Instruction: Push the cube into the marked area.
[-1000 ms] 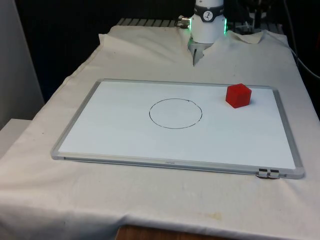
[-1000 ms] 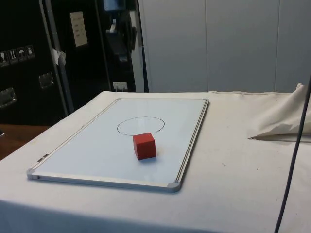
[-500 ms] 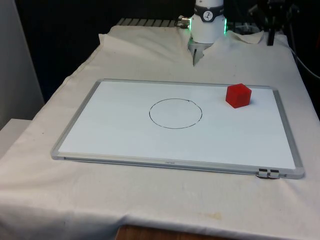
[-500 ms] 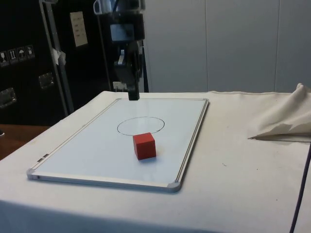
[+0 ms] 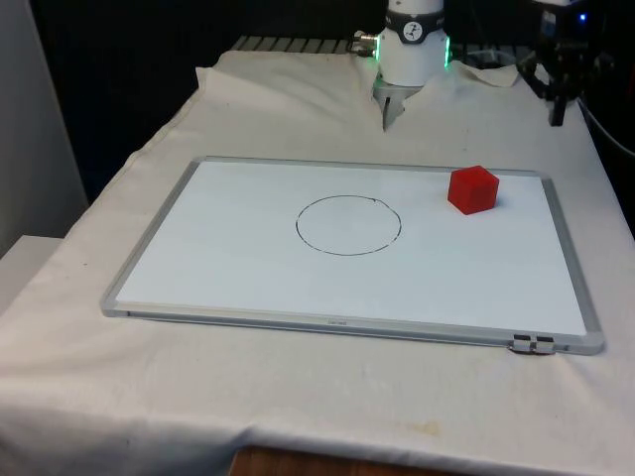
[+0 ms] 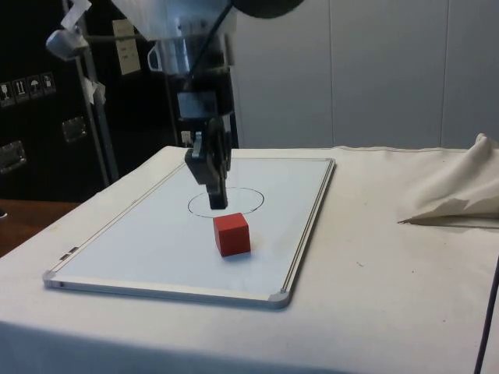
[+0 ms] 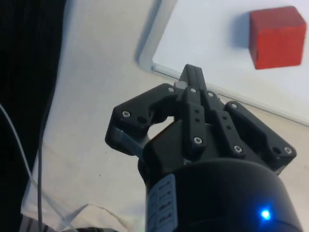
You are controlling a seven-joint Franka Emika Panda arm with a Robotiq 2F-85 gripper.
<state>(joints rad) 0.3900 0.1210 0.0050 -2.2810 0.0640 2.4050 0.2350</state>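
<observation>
A red cube [image 5: 472,188] sits on the whiteboard [image 5: 248,258] near its far corner on the front view's right, apart from the black drawn circle [image 5: 349,225]. My gripper [image 5: 559,117] hangs above the cloth just beyond that corner, further right than the cube. From the side, the gripper [image 6: 217,201] is a little in front of and above the cube [image 6: 232,234], not touching it, with the circle [image 6: 226,200] beyond. In the wrist view the gripper [image 7: 192,72] is shut on nothing, its tip over the cloth beside the board's frame [image 7: 145,60], the cube [image 7: 277,37] ahead.
The whiteboard has a grey frame with a clip [image 5: 534,344] at its near right corner. Bunched cloth [image 6: 452,195] lies at the side view's right, where a black cable [image 6: 487,312] hangs. More folded cloth [image 5: 298,69] lies at the table's far end.
The gripper has come down into view and moved towards the front view's right, ending low beside the board's far right corner. The cube has not moved.
</observation>
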